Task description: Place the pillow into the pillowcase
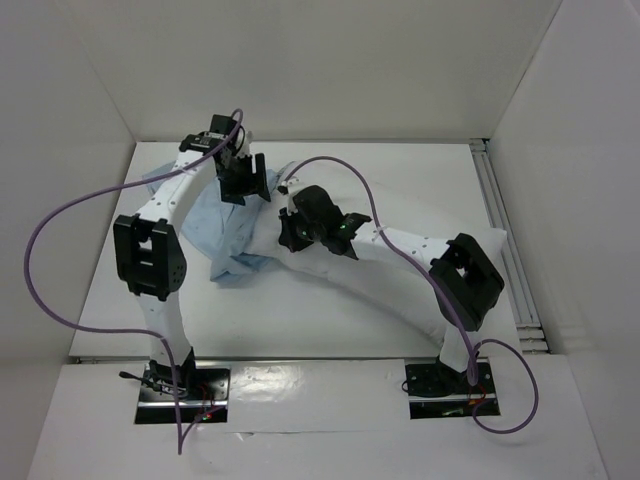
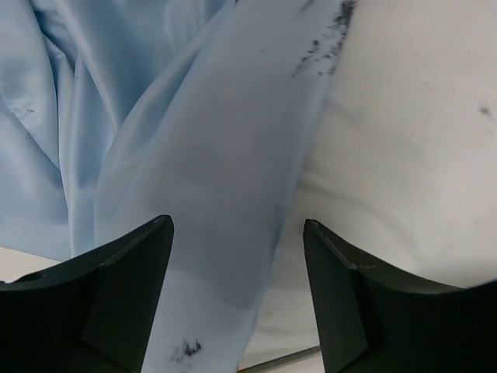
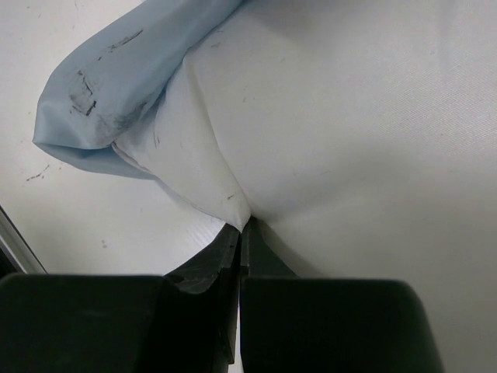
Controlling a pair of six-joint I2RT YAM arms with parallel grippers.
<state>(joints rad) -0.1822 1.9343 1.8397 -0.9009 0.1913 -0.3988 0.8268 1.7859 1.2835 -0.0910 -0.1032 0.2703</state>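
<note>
**A:** What is the left end effector point(image 1: 243, 186) point(image 2: 237, 225) doing?

**B:** It is hovering with its two dark fingers point(image 2: 124, 295) spread wide, and nothing is sitting between them. Straight beyond its tips the thin light blue fabric pillowcase point(image 2: 194, 155) is lying in soft folds, with dark smudges showing on it. Off its right finger the plump white fabric pillow point(image 2: 411, 155) is showing, and the blue edge is touching it.

**A:** And seen from above?

**B:** The pillowcase point(image 1: 205, 225) is lying crumpled on the white surface point(image 1: 110, 320), under that end effector and out to its left. I cannot tell whether the pillow's end is sitting inside it.

**A:** Moving rightward, what about the right end effector point(image 1: 297, 228) point(image 3: 241, 227)?

**B:** It is sitting just beside the left one. Its fingers point(image 3: 210, 264) are pressing together and pinching a fold of the pillow point(image 3: 365, 132) right at their tips. Beyond and to the left of those tips, a rounded blue end of the pillowcase point(image 3: 109, 101) is bunching against the white fabric.

**A:** Where is the pillow running?

**B:** The pillow point(image 1: 335, 272) is stretching away to the right of that end effector, under the right arm.
</note>
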